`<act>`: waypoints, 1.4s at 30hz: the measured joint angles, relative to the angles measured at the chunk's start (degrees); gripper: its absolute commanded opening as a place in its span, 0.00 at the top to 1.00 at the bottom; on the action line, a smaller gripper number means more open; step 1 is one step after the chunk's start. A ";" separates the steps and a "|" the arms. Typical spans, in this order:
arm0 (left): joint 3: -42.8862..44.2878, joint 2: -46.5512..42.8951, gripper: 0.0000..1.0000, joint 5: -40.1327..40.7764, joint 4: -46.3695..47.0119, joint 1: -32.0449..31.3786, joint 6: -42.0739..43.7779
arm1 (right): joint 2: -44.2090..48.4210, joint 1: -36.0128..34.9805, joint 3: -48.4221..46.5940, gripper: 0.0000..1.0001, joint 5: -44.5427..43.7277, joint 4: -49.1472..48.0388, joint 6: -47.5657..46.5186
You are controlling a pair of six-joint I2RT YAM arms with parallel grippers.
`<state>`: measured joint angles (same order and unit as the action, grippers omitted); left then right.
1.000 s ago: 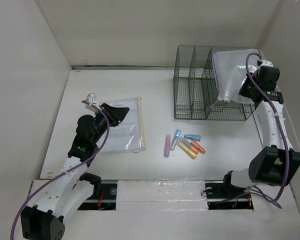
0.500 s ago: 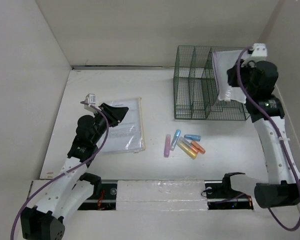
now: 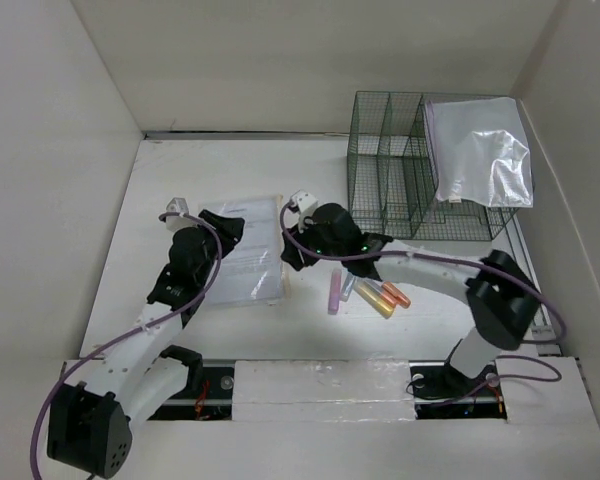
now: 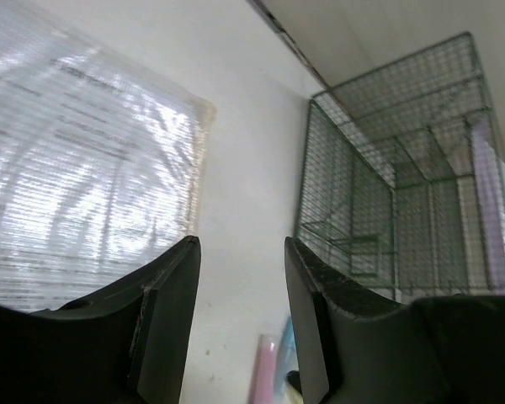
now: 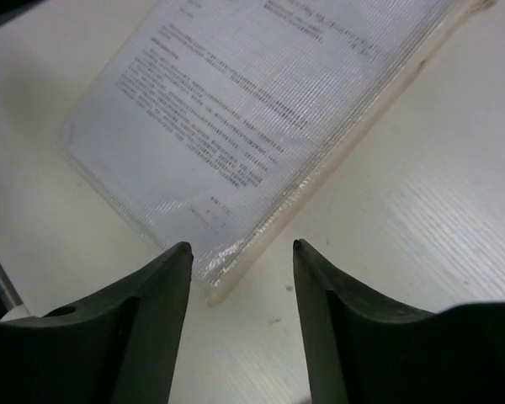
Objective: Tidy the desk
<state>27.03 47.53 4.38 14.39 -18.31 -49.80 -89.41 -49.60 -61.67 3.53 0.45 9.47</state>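
Observation:
On the white desk [image 3: 180, 170] lies a clear document sleeve [image 3: 255, 270] with printed pages inside. My left gripper [image 3: 230, 222] hovers over its far left part. In the left wrist view that gripper [image 4: 241, 252] is open, with the sleeve [image 4: 84, 177] to its left and bare desk between the fingers. My right gripper [image 3: 292, 258] reaches across to the sleeve's near right corner. The right wrist view shows it [image 5: 241, 252] open with that corner of the sleeve [image 5: 261, 109] just ahead of the gap and nothing held.
A dark green wire rack [image 3: 390, 190] stands at the back right, with a clear plastic pouch [image 3: 475, 165] leaning in its right section. Several markers lie in front of it: pink [image 3: 334, 292], yellow [image 3: 375, 300], orange [image 3: 395, 294]. White walls close in the desk.
My right arm let go of the pouch at the rack and swung left to the sleeve's corner, jaws opening. My left gripper opened wider over the sleeve.

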 measured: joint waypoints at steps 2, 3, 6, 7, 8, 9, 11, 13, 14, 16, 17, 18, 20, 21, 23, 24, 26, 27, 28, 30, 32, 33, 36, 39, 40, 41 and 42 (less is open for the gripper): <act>0.00 2.38 0.60 2.60 0.20 0.07 -0.15 | -6.16 -0.70 -0.79 0.40 0.13 -3.63 0.96; 0.00 3.78 0.60 3.76 0.31 0.09 -0.17 | -9.07 -0.57 -1.20 0.40 0.11 -5.16 1.40; 0.09 8.83 0.60 5.25 0.92 1.16 -0.26 | -16.72 1.29 -2.95 0.40 -0.20 -8.41 2.78; 0.11 10.60 0.60 5.60 1.22 1.68 -0.31 | -18.91 1.97 -3.76 0.40 -0.37 -9.05 3.17; 0.20 12.26 0.60 5.97 1.42 2.08 -0.31 | -20.87 2.43 -4.59 0.41 -0.74 -9.75 3.56; 0.33 13.77 0.60 6.40 1.46 2.36 -0.33 | -22.49 3.04 -5.44 0.41 -1.11 -10.12 4.00; 0.90 16.37 0.60 7.10 1.55 2.71 -0.37 | -25.03 3.54 -6.88 0.43 -2.23 -10.97 4.61; 1.53 18.49 0.60 7.45 2.14 2.78 -0.46 | -26.47 3.39 -7.74 0.47 -3.10 -11.69 5.20; 1.75 19.37 0.60 7.58 2.64 2.86 -0.46 | -26.95 3.26 -7.96 0.48 -3.19 -12.17 5.42; 2.05 21.31 0.61 7.89 3.69 3.04 -0.46 | -27.65 3.02 -8.13 0.49 -3.04 -13.86 5.90; 2.05 22.38 0.61 7.82 4.13 3.23 -0.48 | -28.13 3.02 -8.15 0.49 -2.60 -14.91 6.14; 2.05 23.39 0.61 7.61 4.33 3.61 -0.46 | -28.63 3.02 -8.15 0.49 -2.03 -16.37 6.58; 1.75 25.46 0.62 6.73 5.35 4.55 -0.48 | -29.83 3.02 -8.24 0.61 -0.74 -19.34 7.41; 1.31 26.10 0.62 6.19 6.03 4.98 -0.48 | -30.38 3.02 -8.26 0.70 -0.15 -20.81 7.93; 0.33 26.49 0.62 5.25 6.80 5.55 -0.37 | -31.45 3.10 -8.26 0.92 0.92 -23.08 9.09; 0.04 26.49 0.62 4.66 7.13 5.68 -0.20 | -31.93 3.13 -8.26 0.98 1.53 -24.22 9.84; 0.02 26.56 0.62 2.71 7.58 5.68 0.63 | -32.52 3.13 -7.91 1.00 2.14 -26.38 10.91; 0.17 26.67 0.62 1.97 7.85 5.60 1.18 | -32.54 3.15 -7.30 1.00 2.40 -27.71 11.32; 0.63 26.99 0.62 1.25 7.85 5.22 1.86 | -32.44 3.15 -6.58 1.00 2.54 -28.89 11.43; 3.65 28.94 0.61 0.09 7.19 3.34 3.45 | -32.02 3.13 -4.96 1.00 2.78 -30.82 11.65; 5.92 30.40 0.58 -0.59 6.69 1.55 4.66 | -30.64 3.13 -2.71 1.00 2.73 -32.39 11.17; 7.69 31.78 0.58 -1.16 6.64 0.42 5.49 | -29.29 3.13 -1.11 1.00 2.69 -32.57 10.78; 13.11 36.28 0.55 -2.14 5.73 -2.56 7.61 | -25.49 3.06 2.43 1.00 2.40 -33.40 9.44; 17.57 40.63 0.55 -2.93 4.79 -4.57 9.38 | -23.26 2.97 4.44 1.00 2.49 -35.36 8.31; 18.60 41.81 0.55 -3.08 4.50 -4.94 9.81 | -22.71 2.91 5.03 1.00 2.49 -36.11 8.09; 19.74 43.21 0.55 -3.30 4.17 -5.25 10.29 | -22.32 2.75 5.70 1.00 2.49 -36.98 7.91; 20.52 44.35 0.55 -3.45 3.98 -5.42 10.62 | -22.01 2.62 6.29 1.00 2.51 -37.62 7.76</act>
<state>47.55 91.88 0.93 18.37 -23.73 -39.18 -111.42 -46.98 -55.37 6.04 -37.17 17.23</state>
